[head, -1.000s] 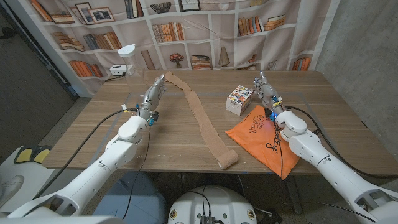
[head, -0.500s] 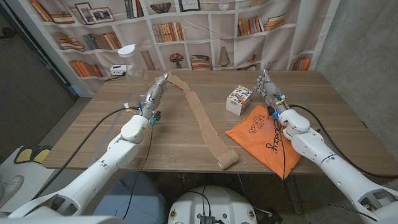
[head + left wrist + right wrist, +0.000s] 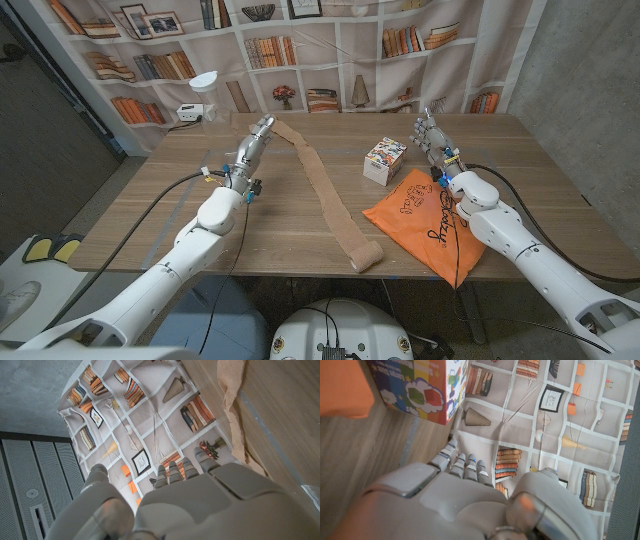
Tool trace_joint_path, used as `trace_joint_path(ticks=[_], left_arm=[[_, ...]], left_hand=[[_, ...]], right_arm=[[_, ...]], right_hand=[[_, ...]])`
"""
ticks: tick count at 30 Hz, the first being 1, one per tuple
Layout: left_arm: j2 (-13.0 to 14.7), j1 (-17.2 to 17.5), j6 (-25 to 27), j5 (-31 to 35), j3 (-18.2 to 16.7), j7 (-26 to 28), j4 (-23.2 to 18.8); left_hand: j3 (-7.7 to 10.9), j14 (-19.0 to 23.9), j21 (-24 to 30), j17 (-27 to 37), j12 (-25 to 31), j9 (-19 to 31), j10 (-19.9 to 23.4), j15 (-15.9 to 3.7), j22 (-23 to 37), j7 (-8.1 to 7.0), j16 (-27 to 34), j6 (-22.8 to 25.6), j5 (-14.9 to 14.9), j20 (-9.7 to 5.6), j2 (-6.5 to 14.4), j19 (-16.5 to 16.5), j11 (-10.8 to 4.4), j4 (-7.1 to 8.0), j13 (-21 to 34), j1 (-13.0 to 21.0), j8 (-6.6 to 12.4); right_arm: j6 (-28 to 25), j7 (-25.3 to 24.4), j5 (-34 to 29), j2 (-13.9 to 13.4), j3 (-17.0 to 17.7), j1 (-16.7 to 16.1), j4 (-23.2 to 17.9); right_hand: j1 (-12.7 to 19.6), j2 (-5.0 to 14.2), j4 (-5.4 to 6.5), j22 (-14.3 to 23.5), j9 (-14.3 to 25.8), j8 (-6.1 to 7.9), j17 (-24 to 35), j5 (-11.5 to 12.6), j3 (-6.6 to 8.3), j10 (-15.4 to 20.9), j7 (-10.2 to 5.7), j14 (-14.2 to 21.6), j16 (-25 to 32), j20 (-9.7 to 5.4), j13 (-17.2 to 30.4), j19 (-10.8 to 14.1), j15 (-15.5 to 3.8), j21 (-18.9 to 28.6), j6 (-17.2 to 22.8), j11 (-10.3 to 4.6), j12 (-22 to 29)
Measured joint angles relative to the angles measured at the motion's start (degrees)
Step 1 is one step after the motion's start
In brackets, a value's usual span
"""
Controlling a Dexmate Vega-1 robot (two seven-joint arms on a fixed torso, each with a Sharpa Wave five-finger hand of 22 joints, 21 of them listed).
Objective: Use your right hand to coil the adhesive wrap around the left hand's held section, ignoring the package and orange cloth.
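While the left hand (image 3: 252, 143) is held in the air above the upper end of the adhesive wrap (image 3: 325, 195) in the upper middle of the head view, the right hand (image 3: 430, 139) stands apart at upper right.

The left hand's fingers are open and do not clamp the tan strip; the right hand's fingers are extended together and hold nothing. From its upper end the wrap runs diagonally down to its roll (image 3: 366, 256) at the lower middle table (image 3: 290, 235) edge. Just left of the right hand sits the colourful package (image 3: 384, 160), its print unreadable. Below that hand lies the orange cloth (image 3: 425, 222), bearing dark cursive lettering too small to read.
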Motion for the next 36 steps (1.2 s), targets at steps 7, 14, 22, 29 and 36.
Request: trace_joint_path(ticks=[7,14,22,29,36], left_arm=[[0.28,1.76,-0.4,3.19,-0.66,3.0,-2.77],[0.39,3.0,-0.74,5.89,-1.2,5.33,-4.52],[-0.23,3.88,-1.26,9.3,-1.57,8.25,-5.5],[-0.86,4.45,-1.46,12.12,-1.88,10.91,-5.98],[-1.24,5.51,-1.22,14.97,-2.6,13.8,-7.34]], left_hand=[[0.0,0.0,0.0,0.0,0.0,0.0,0.0,0.0,0.0,0.0,0.0,0.0,0.0,0.0,0.0,0.0,0.0,0.0,0.0,0.0,0.0],[0.07,-0.42,0.0,0.0,0.0,0.0,0.0,-0.42,0.0,-0.2,0.0,0.2,0.0,0.0,0.23,0.0,0.01,-0.41,0.0,0.23,0.0],[0.0,-0.42,0.0,0.0,0.0,0.0,0.0,-0.42,0.0,-0.2,0.0,0.51,0.0,0.0,-0.01,-0.01,0.01,-0.48,0.0,0.47,0.0],[0.17,-0.4,0.46,0.0,0.0,0.14,0.2,-0.44,-0.15,0.31,0.0,1.12,0.0,-2.27,-0.01,1.22,-0.19,-0.65,0.0,0.47,0.0],[0.01,-0.15,0.62,0.0,0.0,0.14,0.46,-0.64,-0.15,0.62,0.0,1.42,0.0,-2.93,0.07,1.9,-0.41,-0.97,0.0,1.0,0.0]], right_arm=[[0.01,0.11,0.32,0.0,0.25,-0.14,0.0],[0.4,0.26,0.6,-0.29,0.62,-0.83,-0.2],[0.76,0.34,0.82,-0.78,1.01,-1.51,-0.73],[1.05,0.35,0.83,-0.84,1.17,-1.6,-0.77],[1.29,0.34,0.92,-0.89,1.48,-1.61,-0.56]], right_hand=[[0.0,0.0,-0.24,0.0,0.0,0.0,0.0,-0.28,0.24,0.0,0.0,-0.31,0.0,0.0,0.0,-0.41,-0.31,0.0,0.0,0.0,0.0],[0.0,0.0,-0.24,0.0,0.0,0.0,0.0,-0.28,0.24,-0.29,-0.01,-0.31,0.0,-0.31,0.0,-0.71,-0.31,0.0,-0.01,0.12,0.0],[0.0,0.0,-0.24,0.0,0.0,0.0,0.0,-0.28,0.24,-0.52,-0.31,-0.31,0.0,0.0,0.0,-1.01,-0.31,0.0,-0.31,-0.1,0.0],[0.33,0.13,-0.23,0.0,0.0,0.0,0.0,-0.28,0.24,-0.52,-0.31,-0.31,0.0,0.0,0.0,-1.01,-0.31,0.0,-0.31,-0.1,0.0],[0.45,0.0,-0.23,0.0,0.0,0.0,0.01,-0.28,0.24,-0.51,-0.31,-0.39,0.0,-0.2,-0.01,-1.21,-0.39,0.0,-0.31,-0.1,0.0]])
